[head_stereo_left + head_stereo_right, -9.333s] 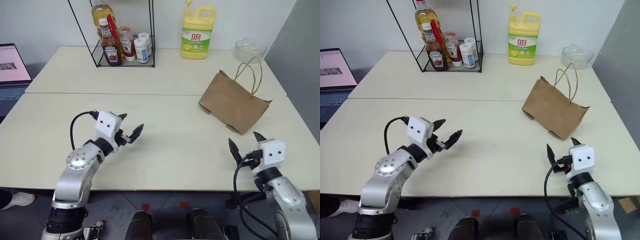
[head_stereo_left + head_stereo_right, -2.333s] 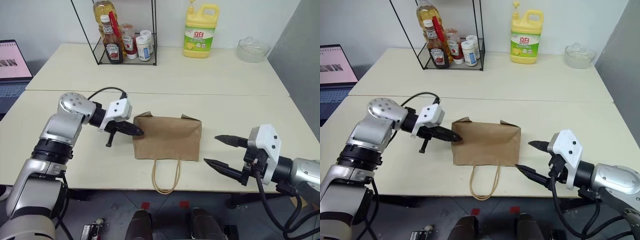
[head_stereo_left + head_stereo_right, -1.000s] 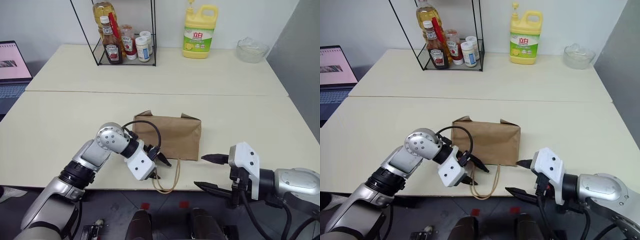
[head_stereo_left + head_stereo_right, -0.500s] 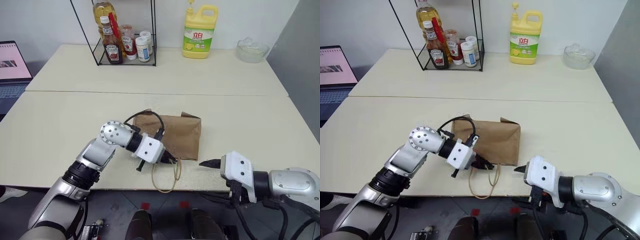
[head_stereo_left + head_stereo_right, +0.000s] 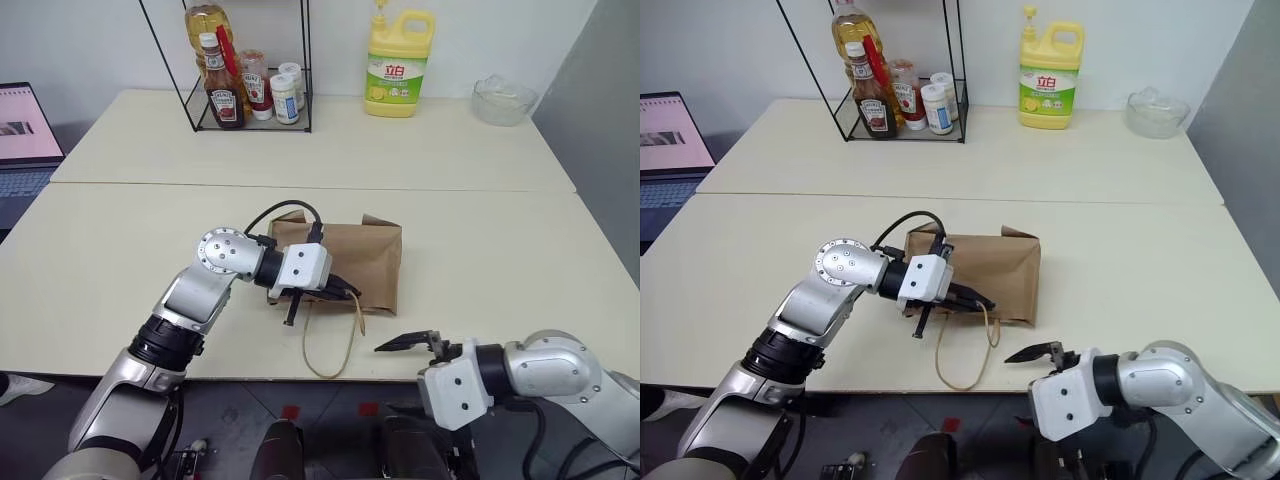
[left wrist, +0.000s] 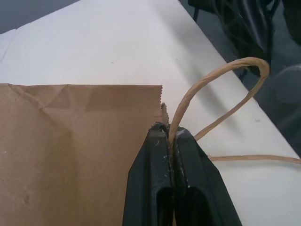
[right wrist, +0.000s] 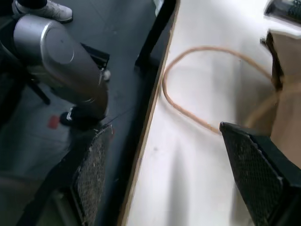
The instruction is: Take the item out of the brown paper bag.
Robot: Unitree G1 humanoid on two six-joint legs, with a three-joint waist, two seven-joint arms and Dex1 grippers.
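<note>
The bag [image 5: 345, 262] lies flat on the near table [image 5: 120, 270], mouth toward the front edge. The left gripper [image 6: 170, 136] is pressed together on one cord handle [image 6: 214, 77] at the bag's rim, while the other handle [image 5: 325, 350] lies on the tabletop just inside the table edge. The right gripper [image 7: 164, 165] hangs spread at that edge, empty. The item is presumably inside the bag. Behind stand a wire rack [image 5: 245, 65], a detergent bottle [image 5: 398, 62] and a glass bowl [image 5: 503, 98]; a laptop [image 5: 25, 135] sits far left.
</note>
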